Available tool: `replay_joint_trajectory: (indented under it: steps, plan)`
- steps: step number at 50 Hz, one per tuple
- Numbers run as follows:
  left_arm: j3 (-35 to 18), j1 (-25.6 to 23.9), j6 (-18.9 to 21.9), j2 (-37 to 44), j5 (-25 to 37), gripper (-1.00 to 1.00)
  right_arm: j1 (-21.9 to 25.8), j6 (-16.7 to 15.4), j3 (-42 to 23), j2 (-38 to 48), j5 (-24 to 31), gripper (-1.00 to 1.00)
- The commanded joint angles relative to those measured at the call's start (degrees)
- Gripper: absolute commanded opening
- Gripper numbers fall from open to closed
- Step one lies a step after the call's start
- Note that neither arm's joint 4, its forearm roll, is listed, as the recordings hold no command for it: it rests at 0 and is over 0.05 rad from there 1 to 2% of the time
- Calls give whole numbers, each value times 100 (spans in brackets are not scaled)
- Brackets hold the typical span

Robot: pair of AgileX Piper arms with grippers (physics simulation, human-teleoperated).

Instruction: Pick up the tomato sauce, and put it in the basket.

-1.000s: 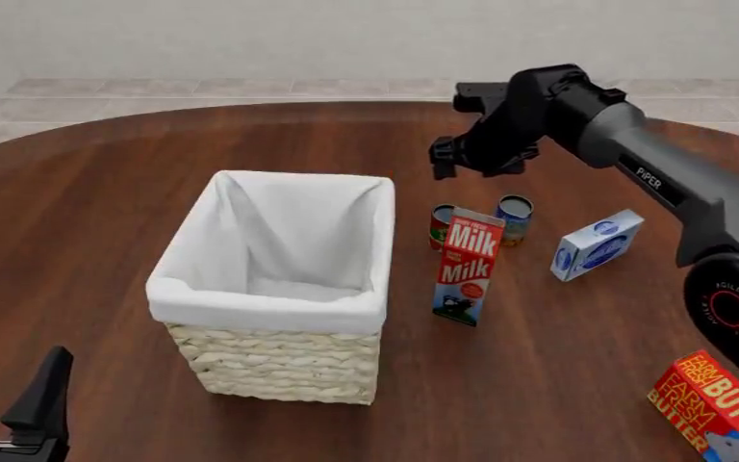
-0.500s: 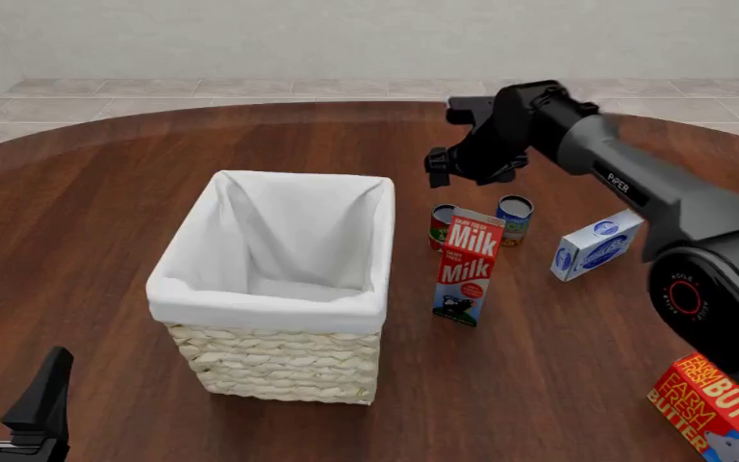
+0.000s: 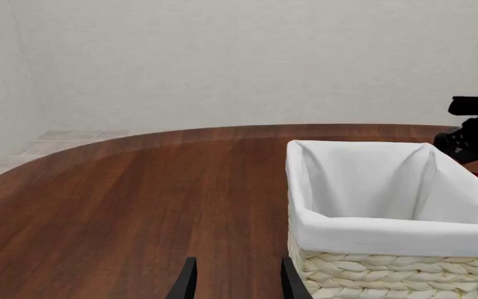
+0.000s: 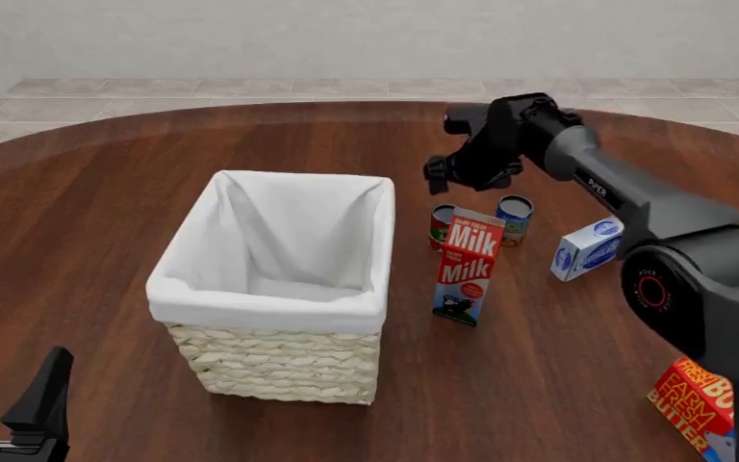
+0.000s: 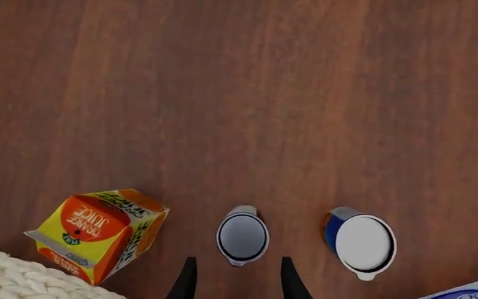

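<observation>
standing upright beside the basket (image 4: 273, 289), tomato sauce (image 5: 243, 236), right end effector (image 5: 233, 281) spread above

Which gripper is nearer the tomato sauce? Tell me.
Right. The right gripper hovers just above and beyond the tomato sauce, open. The left gripper sits at the table's near edge, on the basket's far side from it.

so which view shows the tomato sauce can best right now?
Right wrist view: the tomato sauce sits top-down and unobstructed just ahead of the open right gripper. In the front view the milk carton hides part of it. The left wrist view doesn't show it.
</observation>
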Motion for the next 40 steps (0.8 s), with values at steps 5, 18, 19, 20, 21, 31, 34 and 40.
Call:
replay_joint_trajectory:
  steps: [5,18,19,20,21,31,34,40]
  plan:
    - [-12,16,3,25,-13,100,-11,2,-3,222,-113,100]
    - [-8,17,4,-13,21,100,-14,14,-127,394,-91,100]
    - [-12,16,4,24,-13,100,-13,17,-124,403,-94,100]
    - [-8,15,3,-13,20,100,-10,17,-127,413,-96,100]
    - [-12,16,4,24,-13,100,-8,20,-135,426,-96,100]
    - [-8,15,4,-13,20,100,12,4,-349,601,-3,100]
    - [-12,14,3,25,-13,100,15,9,-383,637,8,100]
    - [-12,16,4,25,-13,100,12,22,-427,720,15,100]
